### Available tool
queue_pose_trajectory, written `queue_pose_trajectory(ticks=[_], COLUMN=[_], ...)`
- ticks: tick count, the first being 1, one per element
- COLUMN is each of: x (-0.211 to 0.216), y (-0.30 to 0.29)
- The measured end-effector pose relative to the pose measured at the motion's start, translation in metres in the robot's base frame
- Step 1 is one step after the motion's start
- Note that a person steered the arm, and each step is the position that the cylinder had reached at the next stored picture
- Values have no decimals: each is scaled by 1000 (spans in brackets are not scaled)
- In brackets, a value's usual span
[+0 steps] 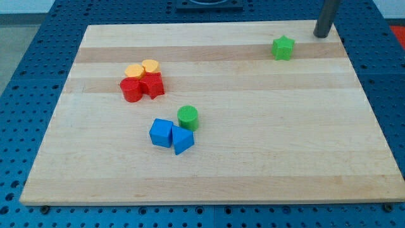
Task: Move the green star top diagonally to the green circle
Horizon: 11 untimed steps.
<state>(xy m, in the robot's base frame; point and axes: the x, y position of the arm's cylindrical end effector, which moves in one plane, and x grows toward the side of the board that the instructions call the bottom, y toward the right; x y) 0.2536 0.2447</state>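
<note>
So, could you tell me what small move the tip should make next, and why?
Probably slide my tip a little down-left, toward the green star. It sits up and right of the green star block, apart from it, while the green cylinder block lies far down-left; a push from the star's right would send it that way.

Surface: a pale wooden board on a blue perforated base.
My tip: at the board's top right edge, just up and right of the green star, not touching it.
Green star: alone near the view's top right, well apart from the other blocks.
Green circle: near the middle, touching the blue pair below it.
Blue blocks: a blue cube and a blue triangle, side by side.
Left cluster: two red blocks with two yellow-orange blocks pressed against their top side.
</note>
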Motion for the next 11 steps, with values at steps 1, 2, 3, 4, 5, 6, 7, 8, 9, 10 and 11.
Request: queue_pose_trajectory(ticks=[1, 2, 3, 4, 5, 6, 7, 8, 9, 10, 11], x=[29, 45, 31, 23, 31, 72, 109, 112, 77, 64, 95], y=[-35, -70, -70, -87, -117, -133, -138, -140, -140, -148, -153])
